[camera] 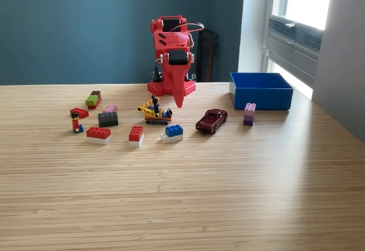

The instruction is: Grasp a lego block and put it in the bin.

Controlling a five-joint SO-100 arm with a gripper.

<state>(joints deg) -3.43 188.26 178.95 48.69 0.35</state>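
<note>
Daylight's coming in thru the window [302,3] at the exterior view's upper right, blowing out the glass w/ glare. The table [182,194] is catching soft sheen; small shadows are falling toward the view's left. Focus is holding reasonably sharp, w/ no obvious edge distortion.

A light wooden table [228,205] fills the foreground. Behind the table stands a dark teal wall [74,28]; at its right end, a bright window [302,11], possibly with a radiator [206,54] beside it.
</note>
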